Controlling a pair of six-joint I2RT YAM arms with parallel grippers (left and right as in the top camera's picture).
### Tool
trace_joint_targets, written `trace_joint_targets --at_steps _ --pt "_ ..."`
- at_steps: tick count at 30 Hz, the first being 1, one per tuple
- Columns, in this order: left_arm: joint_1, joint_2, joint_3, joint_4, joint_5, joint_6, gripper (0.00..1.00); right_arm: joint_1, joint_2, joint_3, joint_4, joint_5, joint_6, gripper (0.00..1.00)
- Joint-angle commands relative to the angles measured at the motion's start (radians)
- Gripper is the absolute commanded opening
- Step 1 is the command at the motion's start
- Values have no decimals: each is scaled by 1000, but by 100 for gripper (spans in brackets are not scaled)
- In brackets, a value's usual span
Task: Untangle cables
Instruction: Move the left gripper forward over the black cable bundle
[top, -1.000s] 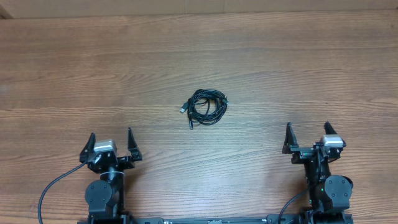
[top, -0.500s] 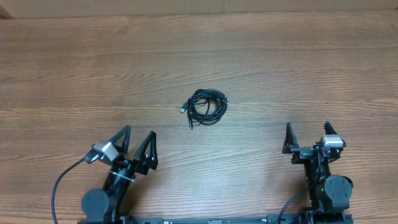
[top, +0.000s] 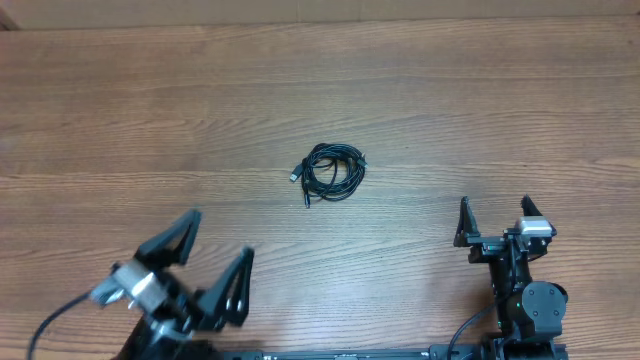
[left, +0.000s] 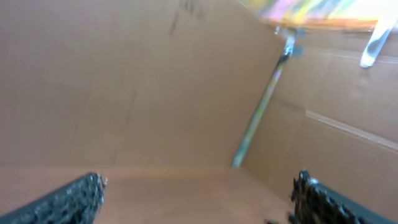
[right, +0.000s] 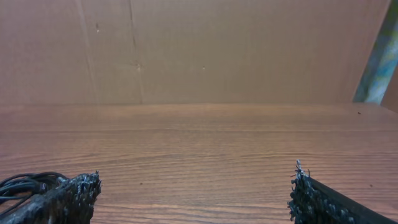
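at the centre of the overhead frame, just above the middle, the cables (top: 333, 172) lie as one small black coil on the wooden table (top: 120, 100), a silver-tipped plug (top: 294, 175) poking out at the coil's left edge and a short tail trailing to its lower left. nothing touches them. the left gripper (top: 219, 237) sits in the lower left of the frame, jaws spread wide and empty, tilted toward the upper right, well apart from the coil. the right gripper (top: 495, 205) stands in the lower right, jaws likewise wide apart and holding nothing. in the right wrist view the coil shows only at the lower left corner; the left wrist view is blurred and shows cardboard (left: 124, 81), no cables.

the step in hand looks like the first reach, so the task is barely begun. to do it well, i judge one arm should pin the body of the coil while the other takes a free end, the silver plug being the easiest handle. straddle a single strand rather than the whole bundle, close gently, then draw the end outward low along the table so loops slide off instead of tightening. thin cord lies flat, so the fingertips must come right down to the wood.
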Motion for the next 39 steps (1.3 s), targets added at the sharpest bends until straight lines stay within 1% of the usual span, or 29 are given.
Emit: trace_joint_targets --at_steps 1,5,9,14,17,20,22,26,28,31,35,39 --pt "4 93 229 -190 65 129 99 0 -10 -10 7 10 -3 100" --pt "4 267 505 -535 122 201 100 0 -10 -10 7 10 -3 100" --pt "4 469 744 -792 162 278 100 0 -10 -10 7 10 -4 100" --pt "3 730 1011 -1040 172 357 100 0 -10 -10 7 10 -3 100" --pt "-10 876 1139 -1191 170 409 100 0 -10 -10 7 10 -3 100" --pt "-58 1001 1219 -1314 153 462 100 0 -10 -10 7 10 -3 100" --pt "-111 1069 1244 -1369 100 470 100 0 -10 -10 7 10 -3 100" --pt "-250 1186 1254 -1397 -76 460 100 0 -10 -10 7 10 -3 100" --pt "-330 1252 1254 -1389 -166 412 100 0 -10 -10 7 10 -3 100" --pt "-430 1348 1254 -1337 -244 367 100 0 -10 -10 7 10 -4 100" --pt "-497 1470 1254 -1237 -337 367 99 0 -10 -10 7 10 -3 100" --pt "-502 1594 1254 -1145 -344 356 100 0 -10 -10 7 10 -4 100"
